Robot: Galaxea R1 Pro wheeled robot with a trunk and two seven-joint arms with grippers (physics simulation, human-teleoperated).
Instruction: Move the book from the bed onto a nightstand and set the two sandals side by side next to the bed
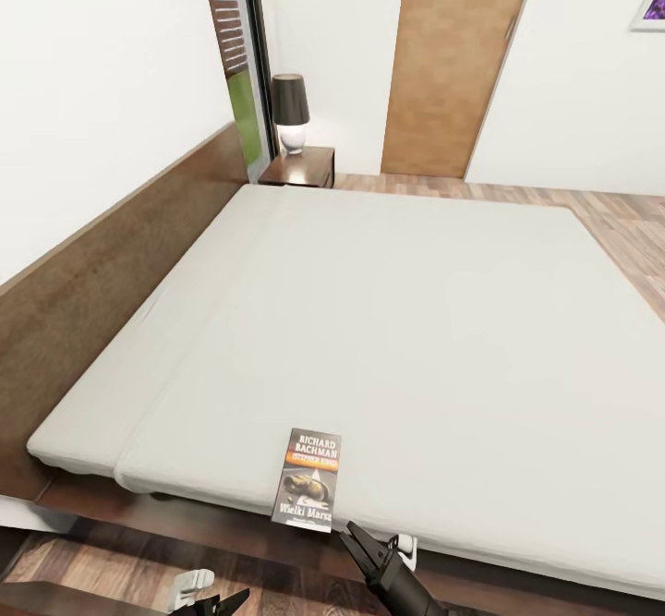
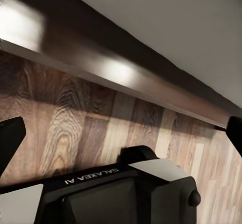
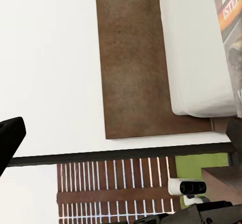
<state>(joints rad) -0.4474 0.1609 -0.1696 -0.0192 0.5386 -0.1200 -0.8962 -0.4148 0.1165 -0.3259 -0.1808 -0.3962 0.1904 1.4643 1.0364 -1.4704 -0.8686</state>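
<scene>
Your robot faces the bed [image 1: 388, 320] in the bedroom, with the book [image 1: 308, 479] lying at the mattress's near edge.

The pale mattress runs from the brown headboard [image 1: 111, 265] on your left toward the far wall, where a tan door [image 1: 453, 62] stands; a nightstand [image 1: 300, 168] with a dark-shaded lamp [image 1: 291, 110] sits at the bed's far corner. The book lies flat, cover up, overhanging the edge slightly. Your right claw [image 1: 356, 542] hovers just below it, fingers spread. Your left claw [image 1: 222, 603] hangs low over the plank floor [image 2: 101, 128], fingers spread.
</scene>
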